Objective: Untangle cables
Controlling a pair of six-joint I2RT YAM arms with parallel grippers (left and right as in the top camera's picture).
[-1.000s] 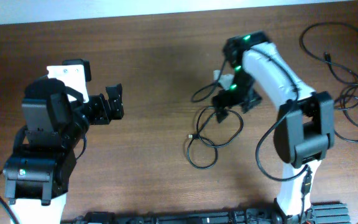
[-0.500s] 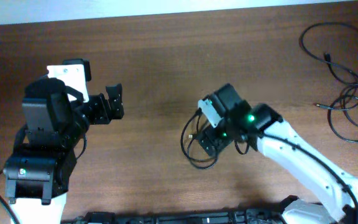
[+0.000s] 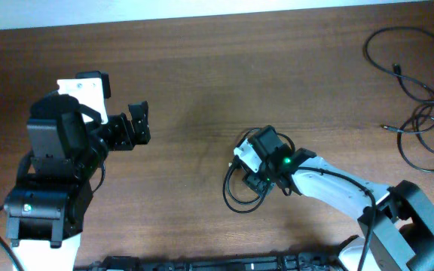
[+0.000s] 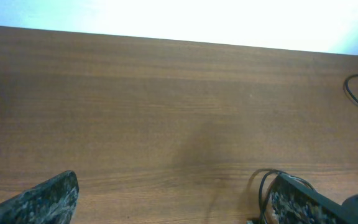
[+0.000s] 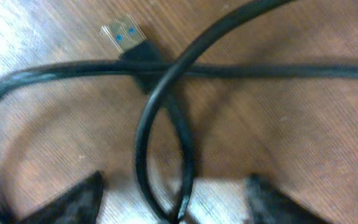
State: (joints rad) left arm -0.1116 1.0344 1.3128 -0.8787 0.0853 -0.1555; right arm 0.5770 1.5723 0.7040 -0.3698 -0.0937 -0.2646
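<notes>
A small bunch of black cables (image 3: 236, 197) lies in loose loops on the wooden table, right of centre. My right gripper (image 3: 256, 175) is low over these loops. In the right wrist view its gripper (image 5: 173, 205) is open, and two crossing strands of a cable loop (image 5: 163, 155) lie between the fingertips (image 5: 73, 199), touching neither. A metallic USB plug (image 5: 124, 36) with a black body lies just beyond. My left gripper (image 3: 138, 124) hangs open over bare wood at the left, holding nothing (image 4: 169, 202). The cables (image 4: 263, 186) show beside its right fingertip.
More black cables (image 3: 420, 98) sprawl in wide loops at the table's far right, reaching its right edge. The left arm's base (image 3: 44, 203) stands at the front left. The table's far edge (image 3: 202, 19) runs along the top.
My right arm swung from the back down and left onto the cable loops, and its jaws have narrowed a little. The loops are now more bunched. The left arm has not moved.
</notes>
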